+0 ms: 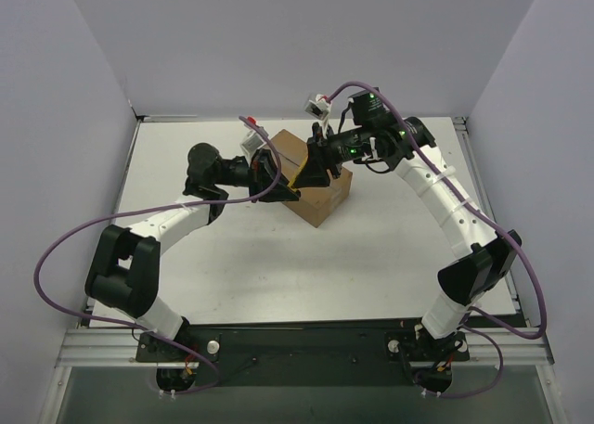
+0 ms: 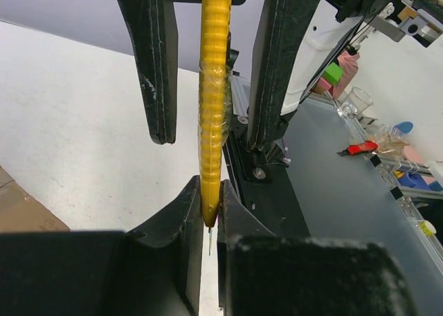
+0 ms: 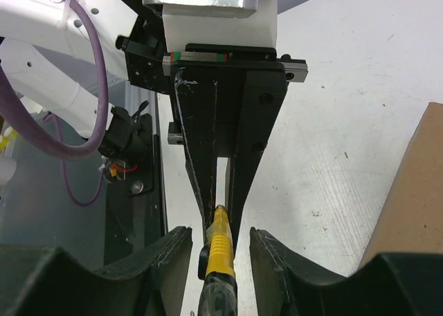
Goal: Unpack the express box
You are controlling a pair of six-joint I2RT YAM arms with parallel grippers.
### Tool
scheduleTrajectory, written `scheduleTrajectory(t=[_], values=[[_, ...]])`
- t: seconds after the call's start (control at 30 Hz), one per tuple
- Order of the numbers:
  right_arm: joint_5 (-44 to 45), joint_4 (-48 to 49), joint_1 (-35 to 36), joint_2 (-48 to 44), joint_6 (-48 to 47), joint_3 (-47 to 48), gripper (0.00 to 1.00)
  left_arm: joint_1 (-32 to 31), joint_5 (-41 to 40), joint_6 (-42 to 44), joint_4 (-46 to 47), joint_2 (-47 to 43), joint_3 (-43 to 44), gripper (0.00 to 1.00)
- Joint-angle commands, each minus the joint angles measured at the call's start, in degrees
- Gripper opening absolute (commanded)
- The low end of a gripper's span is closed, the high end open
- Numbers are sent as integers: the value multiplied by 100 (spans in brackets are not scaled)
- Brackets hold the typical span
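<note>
The express box (image 1: 327, 190) is a brown carton standing in the middle of the table; a corner of it shows in the left wrist view (image 2: 21, 216) and its side in the right wrist view (image 3: 415, 191). My left gripper (image 1: 284, 190) is shut on the tip end of a yellow utility knife (image 1: 302, 175), seen clamped in the left wrist view (image 2: 210, 191). My right gripper (image 1: 316, 167) is open, its fingers (image 3: 270, 261) on either side of the knife's ribbed handle (image 3: 220, 250) with gaps on both sides. Both grippers meet above the box's left top.
The white table (image 1: 232, 257) is walled at the back and on both sides. Purple cables (image 1: 65, 234) loop beside each arm. Beyond the table's edge, the left wrist view shows a dark frame rail (image 2: 270, 191) and a bench with small coloured items (image 2: 360, 146).
</note>
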Motion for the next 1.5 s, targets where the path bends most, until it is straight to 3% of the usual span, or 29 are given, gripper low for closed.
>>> scheduleTrajectory(t=[0.0,0.23,0.5,0.63,0.77,0.9,0.93,0.97,1.07,1.23,1.3,1.33,1.43,1.47], values=[[-286,140,79,23,-65,189,40,-90,118,-38,243,62,233,0],[-198,227,70,-3,-74,172,43,-90,136,-47,234,177,277,0],[-277,271,70,50,-13,180,37,-90,171,-55,243,229,330,0],[-286,272,105,94,5,145,16,-90,180,-47,243,273,400,0],[-269,245,96,103,23,101,2,-64,162,-21,191,291,418,0],[-242,27,61,94,-161,101,0,33,153,24,76,334,479,0],[-234,-131,53,137,-223,145,3,42,171,15,76,370,514,0],[-181,-246,52,173,-371,206,13,51,223,15,67,396,549,0],[-137,-607,44,313,-635,400,16,60,259,-11,67,493,708,0],[-216,-809,17,471,-750,575,0,60,259,-38,76,642,866,0],[-32,-853,-9,498,-707,664,0,68,207,-20,94,660,875,0],[108,-801,-96,481,-594,664,0,129,102,-3,85,643,831,2],[706,-390,-490,288,-58,541,0,488,-625,233,-344,468,761,32],[794,-309,-632,252,39,541,0,577,-803,713,-1198,414,839,39]])
